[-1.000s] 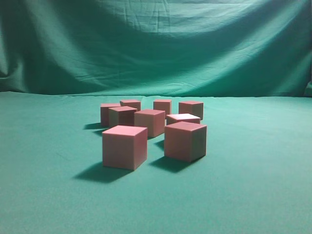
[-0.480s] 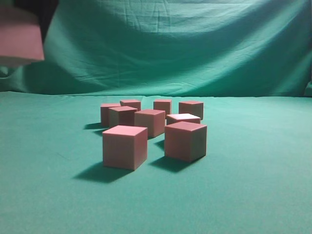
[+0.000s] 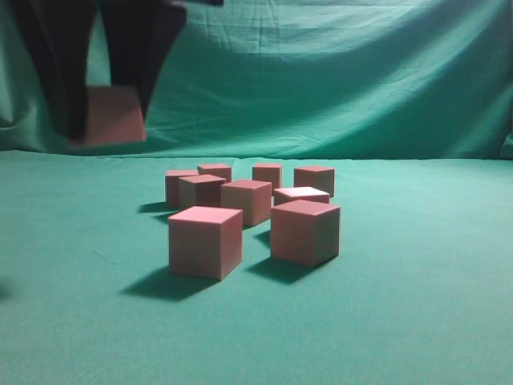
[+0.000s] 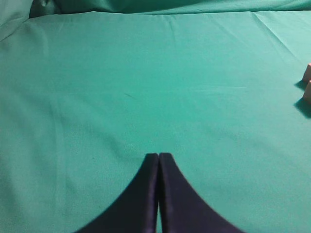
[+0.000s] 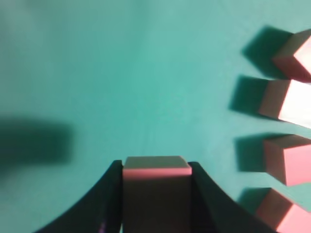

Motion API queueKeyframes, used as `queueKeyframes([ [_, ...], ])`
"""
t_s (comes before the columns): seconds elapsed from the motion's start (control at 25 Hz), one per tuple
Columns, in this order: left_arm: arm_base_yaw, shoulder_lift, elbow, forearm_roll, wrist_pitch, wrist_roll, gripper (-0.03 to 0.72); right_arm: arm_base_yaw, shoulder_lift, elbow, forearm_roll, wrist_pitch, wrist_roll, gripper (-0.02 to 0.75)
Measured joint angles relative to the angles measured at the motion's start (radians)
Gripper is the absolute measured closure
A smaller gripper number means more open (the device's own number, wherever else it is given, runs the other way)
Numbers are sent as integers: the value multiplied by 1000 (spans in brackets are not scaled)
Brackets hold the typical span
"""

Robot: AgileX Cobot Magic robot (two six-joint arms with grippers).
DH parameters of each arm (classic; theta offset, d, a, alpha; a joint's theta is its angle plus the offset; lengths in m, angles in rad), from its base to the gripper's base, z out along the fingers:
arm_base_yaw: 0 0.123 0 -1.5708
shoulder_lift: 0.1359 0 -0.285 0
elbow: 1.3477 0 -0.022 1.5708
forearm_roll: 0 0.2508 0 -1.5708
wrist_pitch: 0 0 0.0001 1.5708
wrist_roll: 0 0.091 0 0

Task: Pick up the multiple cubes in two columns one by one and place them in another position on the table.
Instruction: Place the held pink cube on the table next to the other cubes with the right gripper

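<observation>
Right gripper (image 3: 108,120) was in the upper left of the exterior frame, jaws clamped on one cube (image 3: 112,115), held above the table (image 3: 417,321). Right wrist view showed the same cube (image 5: 156,187) pinched between both fingers. Left gripper (image 4: 159,156) was closed, empty, over bare cloth. Remaining cubes (image 3: 248,210) sat clustered mid-frame on the table.

Matt wooden-looking cubes (image 3: 205,241) on green cloth table (image 3: 417,305) (slightly wrinkled).
</observation>
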Motion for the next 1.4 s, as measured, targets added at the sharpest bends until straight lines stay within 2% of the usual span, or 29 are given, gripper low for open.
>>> queueKeyframes([
  [0.36,0,0,0,0,0,0,688,-30,76,0,0,-43,-15,478],
  [1.0,0,0,0,0,0,0,688,-72,112,0,132,-60,-6,478],
  [1.4,0,0,0,0,0,0,688,-85,112,0,143,-57,37,478],
])
